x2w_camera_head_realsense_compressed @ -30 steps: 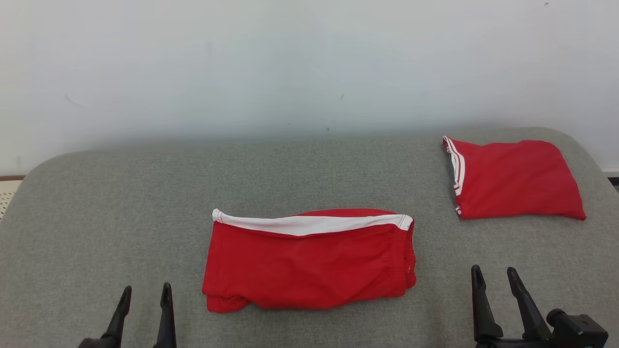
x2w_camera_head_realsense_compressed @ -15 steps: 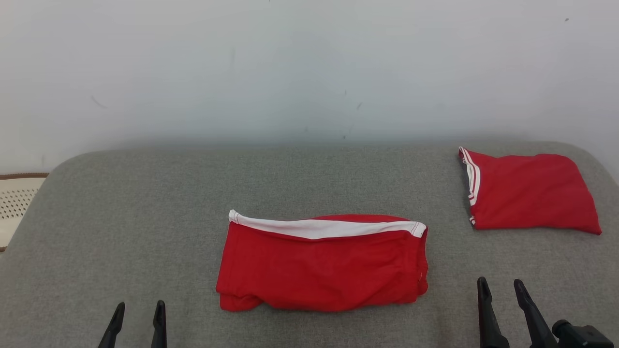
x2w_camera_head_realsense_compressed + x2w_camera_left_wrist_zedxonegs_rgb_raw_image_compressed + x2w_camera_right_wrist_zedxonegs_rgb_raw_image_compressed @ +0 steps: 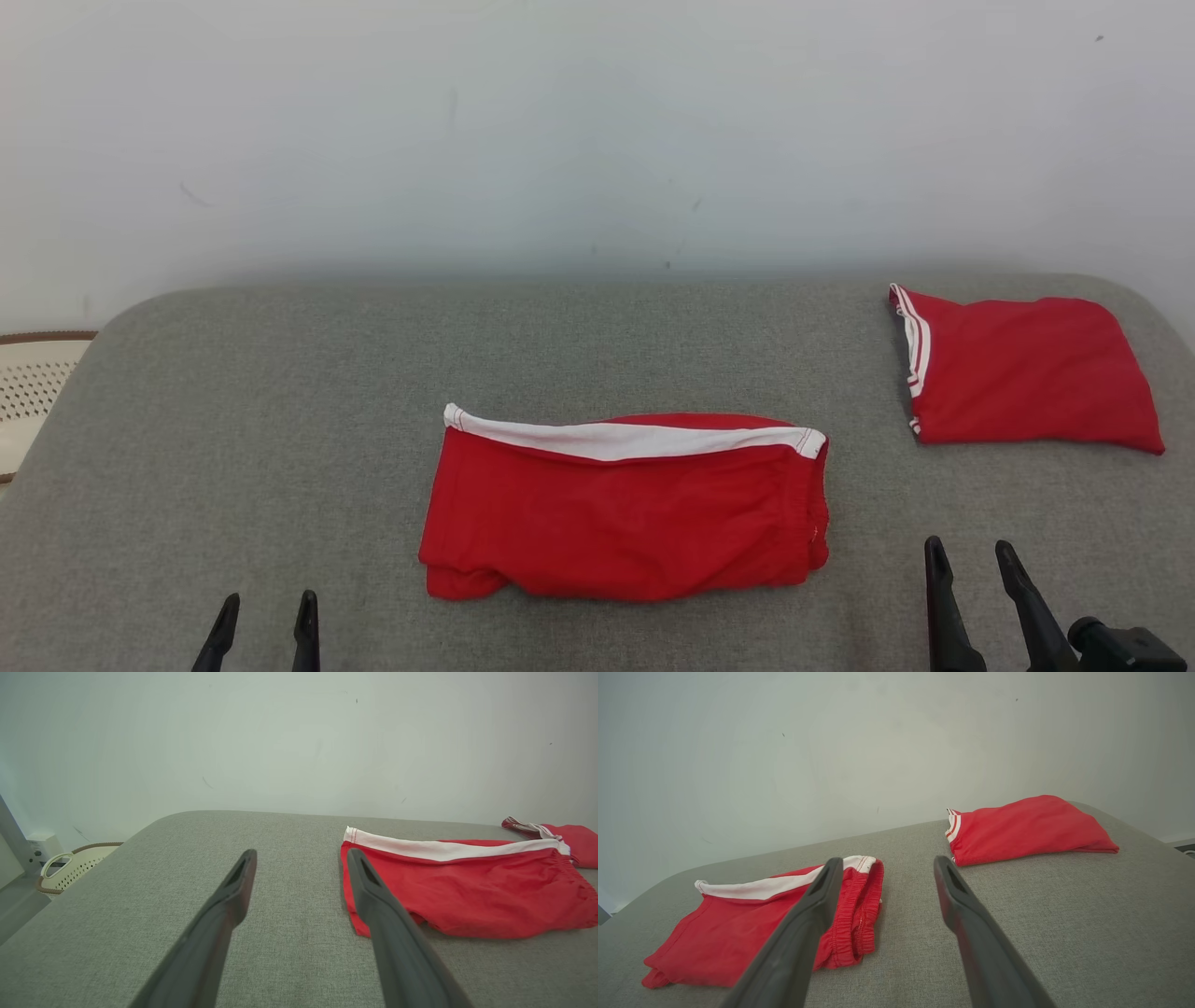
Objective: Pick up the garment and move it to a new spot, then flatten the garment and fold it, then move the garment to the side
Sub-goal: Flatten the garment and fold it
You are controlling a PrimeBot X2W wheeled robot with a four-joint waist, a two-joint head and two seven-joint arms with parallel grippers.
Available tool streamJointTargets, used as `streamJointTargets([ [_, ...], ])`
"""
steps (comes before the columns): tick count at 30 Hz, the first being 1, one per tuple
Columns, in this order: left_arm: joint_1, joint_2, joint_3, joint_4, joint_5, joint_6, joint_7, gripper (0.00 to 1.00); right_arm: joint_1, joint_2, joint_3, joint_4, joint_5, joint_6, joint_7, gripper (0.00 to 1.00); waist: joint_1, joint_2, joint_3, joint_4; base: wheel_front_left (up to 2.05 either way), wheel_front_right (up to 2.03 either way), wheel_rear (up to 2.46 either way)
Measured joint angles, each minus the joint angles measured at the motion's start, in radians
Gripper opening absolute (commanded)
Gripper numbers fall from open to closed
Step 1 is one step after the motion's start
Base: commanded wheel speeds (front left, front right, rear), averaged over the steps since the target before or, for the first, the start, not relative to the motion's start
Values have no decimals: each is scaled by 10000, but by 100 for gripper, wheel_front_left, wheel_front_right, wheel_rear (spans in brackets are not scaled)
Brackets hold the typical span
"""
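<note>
Grey padded surface (image 3: 261, 420) lies below the left gripper (image 3: 266, 621) and right gripper (image 3: 971, 569) along the frame's bottom edge, both gaping empty. Between them, lower centre, the garment (image 3: 621, 509) is lying folded (white band (image 3: 625, 439) along its upper edge), so moving it aside is seemingly coming next, needing a pinch through all layers.

Light: bright, even, diffuse, with no glare.
Shadows: thin and soft under the folded red cloth garment (image 3: 616, 523) on the grey woven tabletop (image 3: 280, 420).
Focus: weave sharp in the head view.
</note>
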Motion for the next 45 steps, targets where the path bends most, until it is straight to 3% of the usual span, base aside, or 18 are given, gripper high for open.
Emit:
streamJointTargets([
  [28, -4, 59, -180, 6, -21, 104, -2, 100, -9, 0, -84, 119, 6, 0, 182, 100, 0, 0, -16, -75, 0, 0, 0],
  [34, -79, 12, -259, 73, -35, 136, -6, 100, -763, 0, 171, 382, -205, 0, 725, 100, 0, 0, 30, 29, 0, 0, 0],
  [37, -213, -75, -345, 109, -35, 140, -6, 100, -1507, 2, 130, 761, -408, 0, 1016, 100, 1, 0, 67, 129, 0, 0, 0],
  [45, -537, -270, -625, 349, -48, 52, -10, 100, -3774, -77, -453, 3417, -533, 0, 1701, 100, 1, 0, 209, 654, 0, 0, 0],
])
